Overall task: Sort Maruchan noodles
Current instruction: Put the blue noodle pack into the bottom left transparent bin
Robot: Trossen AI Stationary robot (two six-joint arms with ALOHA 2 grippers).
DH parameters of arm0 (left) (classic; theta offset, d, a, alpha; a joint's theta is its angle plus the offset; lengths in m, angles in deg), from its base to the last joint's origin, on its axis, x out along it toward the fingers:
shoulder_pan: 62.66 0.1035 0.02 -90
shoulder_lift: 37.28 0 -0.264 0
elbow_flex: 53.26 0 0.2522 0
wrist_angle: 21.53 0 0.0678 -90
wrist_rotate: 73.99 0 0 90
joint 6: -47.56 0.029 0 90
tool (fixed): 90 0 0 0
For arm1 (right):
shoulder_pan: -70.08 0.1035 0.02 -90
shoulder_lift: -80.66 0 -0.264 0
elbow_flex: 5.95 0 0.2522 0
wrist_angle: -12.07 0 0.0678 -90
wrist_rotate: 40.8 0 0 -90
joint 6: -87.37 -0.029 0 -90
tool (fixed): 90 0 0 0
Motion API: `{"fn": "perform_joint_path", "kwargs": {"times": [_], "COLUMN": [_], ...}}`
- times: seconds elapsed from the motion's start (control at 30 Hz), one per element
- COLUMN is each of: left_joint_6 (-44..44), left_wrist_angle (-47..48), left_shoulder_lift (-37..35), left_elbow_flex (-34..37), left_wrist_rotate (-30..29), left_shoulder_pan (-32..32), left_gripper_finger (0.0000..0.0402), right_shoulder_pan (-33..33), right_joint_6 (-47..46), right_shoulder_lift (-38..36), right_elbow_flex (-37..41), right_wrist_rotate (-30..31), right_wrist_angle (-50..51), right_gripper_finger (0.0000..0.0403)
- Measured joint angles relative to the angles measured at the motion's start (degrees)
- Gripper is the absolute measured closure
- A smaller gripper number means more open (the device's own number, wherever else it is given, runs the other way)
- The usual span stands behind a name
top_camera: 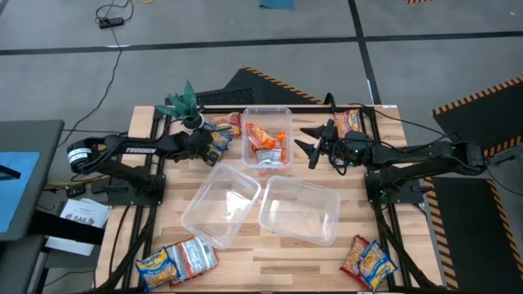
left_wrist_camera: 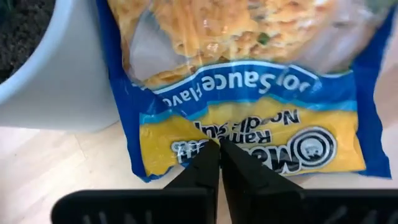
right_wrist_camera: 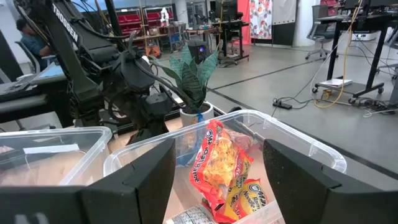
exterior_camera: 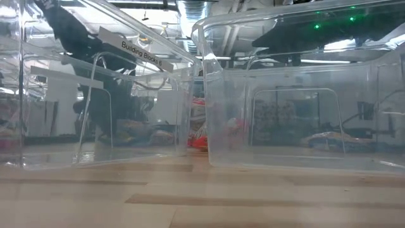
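At the worktop's front-left corner lie two noodle packets side by side, one yellow-and-blue, one silver and red, their long axes running roughly along the front edge. Near the back-left corner stands a potted plant, and just beside it the left gripper sits low over a yellow-and-blue packet, its jaws together with the tips at the packet's yellow end; whether they pinch the wrapper cannot be told. That packet lies flat against the white pot, its long axis running away from the wrist camera and its lettering upside down there. An orange packet lies next to it, toward the back edge. Two empty clear tubs sit in the middle toward the front, the left one turned askew. Behind them a third tub holds orange packets and a silver one, the orange ones propped on end and leaning. The right gripper hovers just beside this tub's right wall with its jaws apart. Another packet lies near the back-right corner, and two more sit at the front-right corner, tilted diagonally.
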Motion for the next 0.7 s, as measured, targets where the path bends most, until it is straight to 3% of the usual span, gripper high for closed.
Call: {"fn": "perform_joint_path", "kwargs": {"times": [0.4,0.57,0.7], "left_joint_6": [-0.73,-0.73,-0.16], "left_wrist_angle": [4.32,5.19,5.48], "left_shoulder_lift": [-12.50,-19.16,-22.28], "left_elbow_flex": [-2.04,-2.04,-2.03], "left_wrist_rotate": [-4.97,-10.25,-9.78], "left_shoulder_pan": [-8.13,-11.98,-13.74], "left_gripper_finger": [0.0402,0.0401,0.0401], "right_shoulder_pan": [0.00,0.00,0.00], "right_joint_6": [0.00,0.00,0.00], "right_shoulder_lift": [0.00,0.00,0.00], "right_elbow_flex": [-0.02,-0.02,-0.02], "right_wrist_rotate": [0.00,0.00,0.00], "right_wrist_angle": [0.02,0.02,0.02], "right_gripper_finger": [0.0138,0.0138,0.0138]}}
